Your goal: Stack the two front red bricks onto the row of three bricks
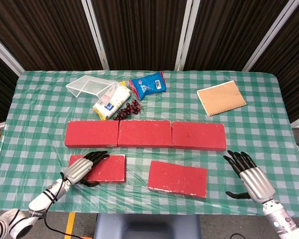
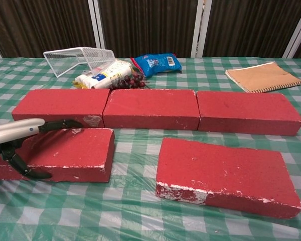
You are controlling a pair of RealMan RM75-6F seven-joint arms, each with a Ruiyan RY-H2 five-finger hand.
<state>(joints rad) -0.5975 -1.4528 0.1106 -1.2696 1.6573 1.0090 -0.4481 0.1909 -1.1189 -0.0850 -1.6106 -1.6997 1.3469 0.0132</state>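
Observation:
Three red bricks form a row [image 1: 144,134] [image 2: 150,108] across the middle of the table. In front of it lie the front left brick [image 1: 109,168] [image 2: 75,150] and the front right brick [image 1: 178,178] [image 2: 226,173], both flat. My left hand [image 1: 81,169] [image 2: 17,131] grips the left end of the front left brick, fingers over its back edge and thumb against its front face. My right hand [image 1: 249,177] is open near the table's front edge, well right of the front right brick and touching nothing; the chest view does not show it.
Behind the row lie a wire basket [image 1: 87,85], a white packet [image 1: 111,101], dark grapes [image 1: 127,110] and a blue snack bag [image 1: 148,83]. A brown notebook [image 1: 222,97] sits at the back right. A green checked cloth under plastic [image 1: 259,134] covers the table.

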